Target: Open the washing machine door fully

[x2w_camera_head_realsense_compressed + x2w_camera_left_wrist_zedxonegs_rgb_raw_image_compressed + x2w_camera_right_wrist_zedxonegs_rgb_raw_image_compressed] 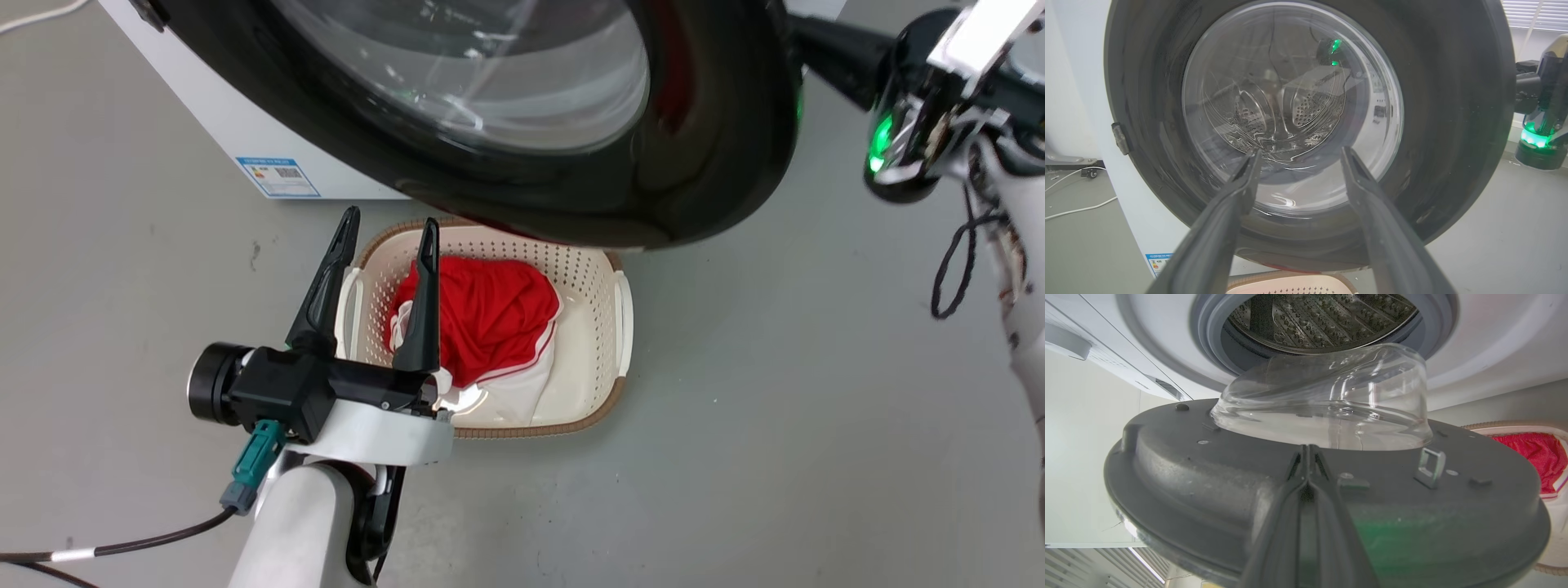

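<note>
The washing machine door is unlatched and stands partly open. In the head view its black disc spans the top of the frame from 11 to 1 o'clock, overhanging the laundry basket and the red garment at its 6 o'clock.

The right gripper comes in at 2 o'clock and reaches behind the door's free edge. In the right wrist view its fingers are pressed together with nothing between them. Their tips lie against the door's grey inner face, at 6 o'clock of the glass bowl. The steel drum is exposed at 12 o'clock.

The left gripper hovers at 8 o'clock over the basket, spread wide and empty, pointing at the door's outer glass.

I judge the swing is midway, with the door freed but not yet fully open. The next move calls for the right gripper to push the inner face outward along the hinge's arc. Its tips risk sliding off the smooth rim, and the left gripper sits close to the door's path.
</note>
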Tool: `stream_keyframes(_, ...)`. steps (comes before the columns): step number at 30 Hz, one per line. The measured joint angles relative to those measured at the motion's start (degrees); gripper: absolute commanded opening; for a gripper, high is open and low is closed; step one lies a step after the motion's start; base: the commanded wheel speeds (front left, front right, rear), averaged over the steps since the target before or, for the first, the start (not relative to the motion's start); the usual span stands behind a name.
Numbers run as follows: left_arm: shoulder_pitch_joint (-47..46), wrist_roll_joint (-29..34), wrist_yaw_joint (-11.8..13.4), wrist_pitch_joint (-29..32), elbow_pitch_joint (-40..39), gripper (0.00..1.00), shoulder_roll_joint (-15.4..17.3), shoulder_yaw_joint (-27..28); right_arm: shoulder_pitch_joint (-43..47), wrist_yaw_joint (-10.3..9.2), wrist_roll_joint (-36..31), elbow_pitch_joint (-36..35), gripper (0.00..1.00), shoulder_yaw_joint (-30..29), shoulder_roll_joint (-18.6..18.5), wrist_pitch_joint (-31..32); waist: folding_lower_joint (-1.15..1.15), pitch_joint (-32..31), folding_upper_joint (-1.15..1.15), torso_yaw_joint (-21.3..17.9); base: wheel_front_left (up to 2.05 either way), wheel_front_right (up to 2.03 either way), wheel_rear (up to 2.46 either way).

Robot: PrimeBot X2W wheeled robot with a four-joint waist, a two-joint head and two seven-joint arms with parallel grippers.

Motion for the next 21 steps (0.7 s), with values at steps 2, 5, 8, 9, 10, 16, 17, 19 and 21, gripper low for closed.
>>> stream_keyframes(2,0.4,0.0,0.0,0.0,0.2,1.00,0.0,0.2,2.0,0.00,0.4,-0.9,0.00,0.2,0.6,0.8,0.00,-1.0,0.00,-0.1,0.00,0.00,0.00)
stream_keyframes(5,1.4,0.2,0.1,0.0,0.9,1.00,0.0,0.3,5.3,0.00,1.2,-2.4,0.00,0.3,1.7,1.8,0.00,-2.5,0.00,-0.1,0.00,0.00,0.00)
stream_keyframes(8,2.3,0.5,0.2,0.0,1.4,1.00,0.0,0.5,8.8,0.00,1.6,-3.9,0.00,0.7,2.7,2.8,0.00,-4.3,0.00,-0.1,0.00,0.00,0.00)
stream_keyframes(9,2.5,0.6,0.2,0.0,1.5,1.00,0.0,0.5,10.0,0.00,1.7,-4.5,0.00,0.9,3.0,3.0,0.00,-4.9,0.00,-0.1,0.00,0.00,0.00)
stream_keyframes(10,2.8,0.6,0.4,0.0,1.6,1.00,0.0,0.6,11.1,0.00,1.9,-5.1,0.00,1.0,3.5,3.1,0.00,-5.5,0.00,0.0,0.00,0.00,0.00)
stream_keyframes(16,4.9,1.0,0.5,0.0,2.4,1.00,0.0,1.0,17.3,0.00,2.9,-8.4,0.00,1.9,5.5,4.7,0.00,-9.0,0.00,0.5,0.00,0.00,0.00)
stream_keyframes(17,5.4,1.2,0.6,0.0,2.4,1.00,0.0,1.1,18.3,0.00,3.0,-9.1,0.00,2.1,6.0,4.9,0.00,-9.6,0.00,0.6,0.00,0.00,0.00)
stream_keyframes(19,6.3,1.4,0.6,0.0,2.7,1.00,0.0,1.3,20.3,0.00,3.2,-10.4,0.00,2.5,6.7,5.3,0.00,-10.7,0.00,0.9,0.00,0.00,0.00)
stream_keyframes(21,7.0,1.6,0.7,0.0,2.7,1.00,0.0,1.5,22.0,0.00,3.5,-11.6,0.00,3.0,7.4,5.7,-0.01,-11.7,0.00,1.2,0.00,0.00,0.00)
